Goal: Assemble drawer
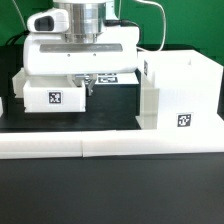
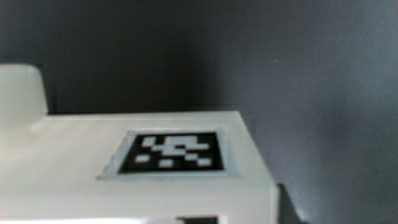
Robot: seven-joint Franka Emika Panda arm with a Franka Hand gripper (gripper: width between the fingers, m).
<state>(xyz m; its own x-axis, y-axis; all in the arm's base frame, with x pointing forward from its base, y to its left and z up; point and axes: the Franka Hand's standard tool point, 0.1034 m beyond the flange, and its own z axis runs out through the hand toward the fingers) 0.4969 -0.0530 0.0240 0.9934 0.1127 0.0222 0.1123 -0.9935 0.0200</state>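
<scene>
Drawer housing (image 1: 183,95): ext. view only

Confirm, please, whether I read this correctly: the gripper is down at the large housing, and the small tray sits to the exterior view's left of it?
Not quite. The exterior view shows the gripper down at the small tray, not at the large housing. The tray does sit to the exterior view's left of the housing.
</scene>
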